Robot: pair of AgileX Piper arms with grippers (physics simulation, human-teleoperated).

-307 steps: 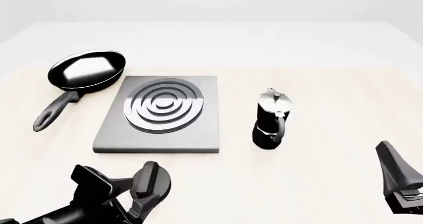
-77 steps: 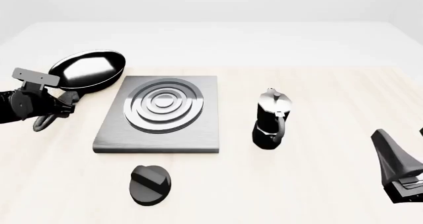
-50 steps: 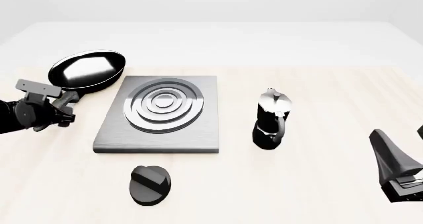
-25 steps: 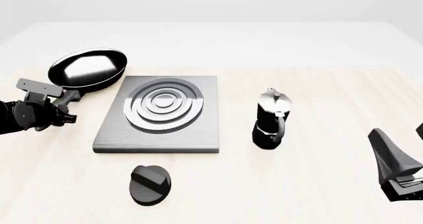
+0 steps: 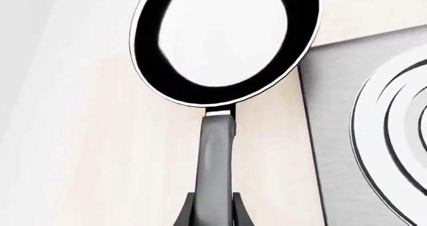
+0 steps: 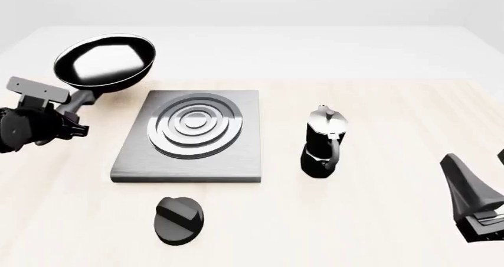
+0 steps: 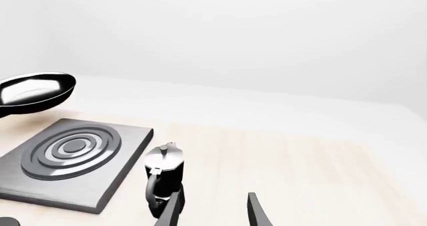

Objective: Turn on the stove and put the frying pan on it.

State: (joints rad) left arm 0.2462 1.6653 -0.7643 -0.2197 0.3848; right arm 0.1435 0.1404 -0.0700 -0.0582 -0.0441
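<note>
The frying pan is black with a glossy inside and hangs in the air, left of and beyond the stove. My left gripper is shut on its long handle; both fingers pinch it in the left wrist view. The stove is a grey slab with silver rings and lies bare at the table's middle. Its black knob lies on the table just in front of it. My right gripper is open and empty at the near right, also shown in the right wrist view.
A black-and-silver moka pot stands upright right of the stove, between it and my right gripper. It also shows in the right wrist view. The stove's edge lies beside the pan in the left wrist view.
My left gripper closed on the pan handle and has now lifted the pan off the table, up and slightly away. The right arm has barely moved.
</note>
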